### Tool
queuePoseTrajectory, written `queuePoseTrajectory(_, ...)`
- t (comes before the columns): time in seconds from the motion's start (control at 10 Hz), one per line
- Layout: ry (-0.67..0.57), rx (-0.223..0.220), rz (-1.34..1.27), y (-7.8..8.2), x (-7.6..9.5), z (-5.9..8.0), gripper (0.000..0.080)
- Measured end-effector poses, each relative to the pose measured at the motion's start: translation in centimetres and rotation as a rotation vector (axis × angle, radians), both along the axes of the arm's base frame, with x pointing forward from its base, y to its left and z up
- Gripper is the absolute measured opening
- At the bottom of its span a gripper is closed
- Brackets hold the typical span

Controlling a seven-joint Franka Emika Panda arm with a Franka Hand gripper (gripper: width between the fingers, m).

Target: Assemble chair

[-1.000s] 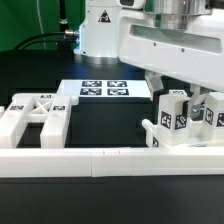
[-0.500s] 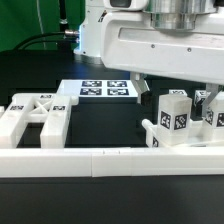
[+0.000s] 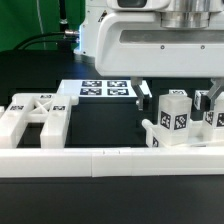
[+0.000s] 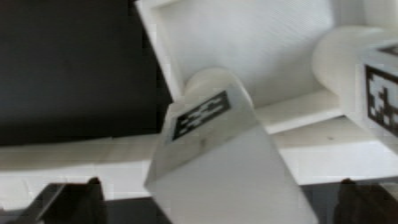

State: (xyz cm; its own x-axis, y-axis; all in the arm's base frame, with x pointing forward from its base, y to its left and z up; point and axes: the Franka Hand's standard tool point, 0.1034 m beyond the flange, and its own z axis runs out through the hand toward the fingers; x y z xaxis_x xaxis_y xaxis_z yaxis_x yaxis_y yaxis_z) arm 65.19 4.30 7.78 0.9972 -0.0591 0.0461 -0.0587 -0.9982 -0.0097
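Several white chair parts stand on the black table. A ladder-shaped panel (image 3: 35,115) lies at the exterior view's left. Upright tagged blocks and legs (image 3: 176,121) cluster at the right. In the wrist view, a tall tagged white leg (image 4: 214,150) stands between my two dark fingertips (image 4: 68,203), with a gap on each side. My gripper (image 4: 217,205) is open and straddles this leg without touching it. Another tagged part (image 4: 370,72) and a flat white panel (image 4: 249,35) lie behind it. In the exterior view the gripper is in plain view, with its white body above and both fingers below.
A long white border rail (image 3: 100,160) runs along the table's front. The marker board (image 3: 105,90) lies flat at the back middle. Dark cables and the robot base (image 3: 100,25) are at the back.
The wrist has turned in place above the cluster of upright parts. The parts have not moved.
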Motion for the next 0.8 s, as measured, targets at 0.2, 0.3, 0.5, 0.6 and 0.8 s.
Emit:
queuePoseTrajectory(0.2, -0.001, -0.011, 0.113, -0.06, 0.01, 0.00, 0.0649)
queuePoseTrajectory(0.3, -0.001, -0.022, 0.183, -0.13, 0.03, 0.02, 0.0649)
queuePoseTrajectory(0.5, 0.001, -0.036, 0.276, -0.22, 0.02, 0.02, 0.0649)
queuePoseTrajectory(0.6, 0.001, -0.036, 0.272, -0.24, 0.03, 0.02, 0.0538)
queuePoseTrajectory(0.8, 0.001, -0.036, 0.269, -0.25, 0.03, 0.02, 0.0401)
